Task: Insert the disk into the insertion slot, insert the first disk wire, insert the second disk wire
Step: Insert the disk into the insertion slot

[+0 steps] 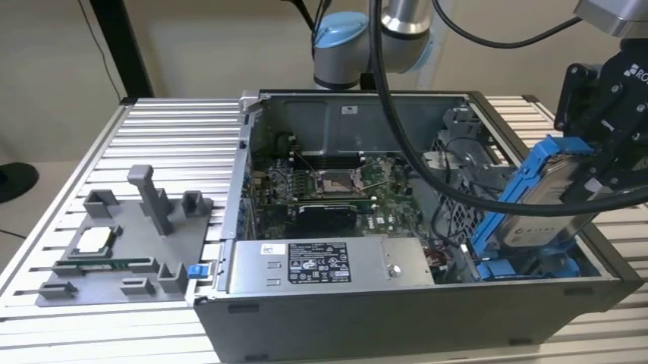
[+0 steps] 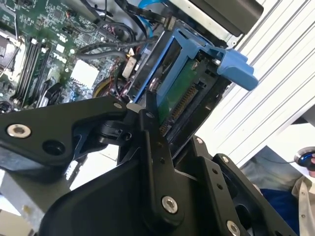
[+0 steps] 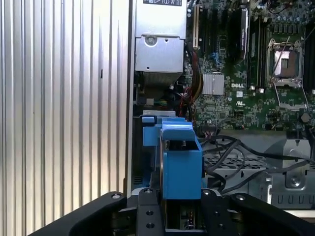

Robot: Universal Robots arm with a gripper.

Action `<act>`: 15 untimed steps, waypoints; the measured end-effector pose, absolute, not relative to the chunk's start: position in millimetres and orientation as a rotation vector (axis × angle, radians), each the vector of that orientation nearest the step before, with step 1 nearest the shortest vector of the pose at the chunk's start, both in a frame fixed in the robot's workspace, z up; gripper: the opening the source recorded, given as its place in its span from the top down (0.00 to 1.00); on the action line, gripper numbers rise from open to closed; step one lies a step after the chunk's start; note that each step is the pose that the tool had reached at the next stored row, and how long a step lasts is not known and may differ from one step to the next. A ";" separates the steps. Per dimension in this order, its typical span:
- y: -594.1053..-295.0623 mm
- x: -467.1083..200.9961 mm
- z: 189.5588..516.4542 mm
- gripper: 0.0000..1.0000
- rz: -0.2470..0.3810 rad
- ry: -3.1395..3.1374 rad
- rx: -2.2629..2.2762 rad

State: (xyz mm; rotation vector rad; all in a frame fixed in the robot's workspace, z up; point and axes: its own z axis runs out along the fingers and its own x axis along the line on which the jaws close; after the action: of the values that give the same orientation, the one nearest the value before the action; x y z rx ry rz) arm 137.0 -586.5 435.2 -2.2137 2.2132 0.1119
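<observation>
My gripper (image 1: 592, 163) is shut on the disk (image 1: 542, 199), a silver drive in a bright blue carrier, gripping it by its upper end. The disk hangs tilted over the front corner of the open computer case on the exterior view's right. Its lower end is just above the insertion slot (image 1: 526, 267), a bay with blue rails. The black fingers (image 2: 152, 128) clamp the carrier's two sides in both wrist views, and the disk (image 3: 181, 157) sits above the blue slot rails (image 3: 149, 132). Loose black cables (image 3: 231, 152) lie beside the slot; which are the disk wires I cannot tell.
A grey labelled power-supply box (image 1: 324, 267) borders the slot inside the case, with the motherboard (image 1: 335, 189) behind it and a perforated cage (image 1: 460, 208) nearby. The arm's thick black hose (image 1: 426, 163) crosses over the case. A grey fixture tray (image 1: 121, 243) lies on the ribbed table. A person's sleeve (image 2: 302, 194) is visible.
</observation>
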 end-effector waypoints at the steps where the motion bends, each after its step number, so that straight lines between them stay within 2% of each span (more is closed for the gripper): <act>1: -585.1 137.2 434.5 1.00 0.112 2.213 -2.214; 15: -580.5 138.9 426.0 1.00 0.111 2.211 -2.215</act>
State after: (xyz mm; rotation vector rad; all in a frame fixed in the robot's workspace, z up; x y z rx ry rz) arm 138.9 -580.5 426.0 -2.2147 2.2114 0.1107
